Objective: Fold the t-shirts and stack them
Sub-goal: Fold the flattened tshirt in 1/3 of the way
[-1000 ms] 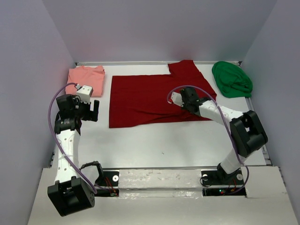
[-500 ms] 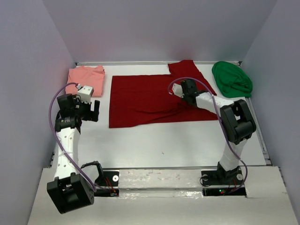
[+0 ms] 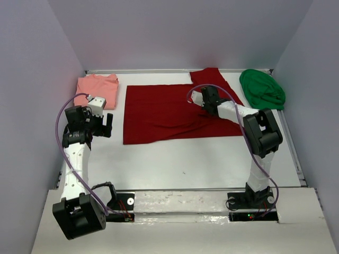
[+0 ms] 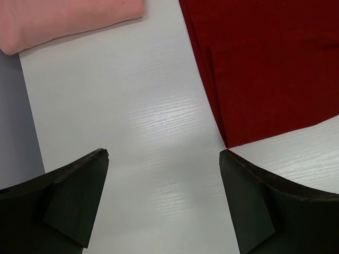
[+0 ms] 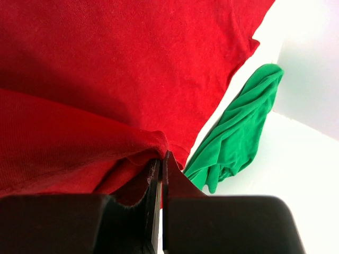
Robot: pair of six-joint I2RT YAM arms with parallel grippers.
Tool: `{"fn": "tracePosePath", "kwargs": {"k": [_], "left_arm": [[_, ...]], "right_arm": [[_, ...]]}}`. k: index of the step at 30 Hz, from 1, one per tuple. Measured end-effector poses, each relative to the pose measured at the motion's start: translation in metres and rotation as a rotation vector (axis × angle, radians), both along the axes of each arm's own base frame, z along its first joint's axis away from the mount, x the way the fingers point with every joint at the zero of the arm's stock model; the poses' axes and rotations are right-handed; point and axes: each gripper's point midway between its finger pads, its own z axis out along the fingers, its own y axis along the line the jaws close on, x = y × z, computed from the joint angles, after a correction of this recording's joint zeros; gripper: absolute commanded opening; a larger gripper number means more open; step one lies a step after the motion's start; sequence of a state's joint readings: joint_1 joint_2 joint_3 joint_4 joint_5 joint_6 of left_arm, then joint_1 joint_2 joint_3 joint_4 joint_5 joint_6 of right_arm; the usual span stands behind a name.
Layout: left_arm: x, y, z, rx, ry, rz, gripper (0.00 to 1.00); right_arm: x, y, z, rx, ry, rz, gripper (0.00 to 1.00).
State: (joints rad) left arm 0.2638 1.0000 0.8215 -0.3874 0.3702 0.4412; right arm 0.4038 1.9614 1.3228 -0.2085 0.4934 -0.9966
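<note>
White worktop [image 3: 185, 159] is carrying three garments. Pink shirt [image 3: 98, 90] is lying left, red shirt [image 3: 153, 111] centre, green shirt [image 3: 262, 90] right.

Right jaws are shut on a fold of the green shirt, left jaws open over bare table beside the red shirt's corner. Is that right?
Not quite. The right jaws are shut on a fold of the dark red shirt, not the green shirt, which lies beyond it. The right wrist view shows this. The rest holds.
</note>
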Motion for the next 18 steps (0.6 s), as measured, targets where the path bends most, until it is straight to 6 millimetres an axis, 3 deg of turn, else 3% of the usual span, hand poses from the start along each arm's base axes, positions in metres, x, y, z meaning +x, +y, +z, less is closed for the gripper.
{"fn": "tracePosePath", "kwargs": {"k": [16,18], "left_arm": [[-0.001,0.0,-0.001,0.001,0.007,-0.001,0.96],[-0.001,0.0,-0.002,0.0,0.011,-0.001,0.96]], "right_arm": [[0.021,-0.009,-0.012,-0.026,-0.012,-0.004,0.01],[0.025,-0.008,-0.012,-0.027,-0.017,-0.002,0.15]]}}
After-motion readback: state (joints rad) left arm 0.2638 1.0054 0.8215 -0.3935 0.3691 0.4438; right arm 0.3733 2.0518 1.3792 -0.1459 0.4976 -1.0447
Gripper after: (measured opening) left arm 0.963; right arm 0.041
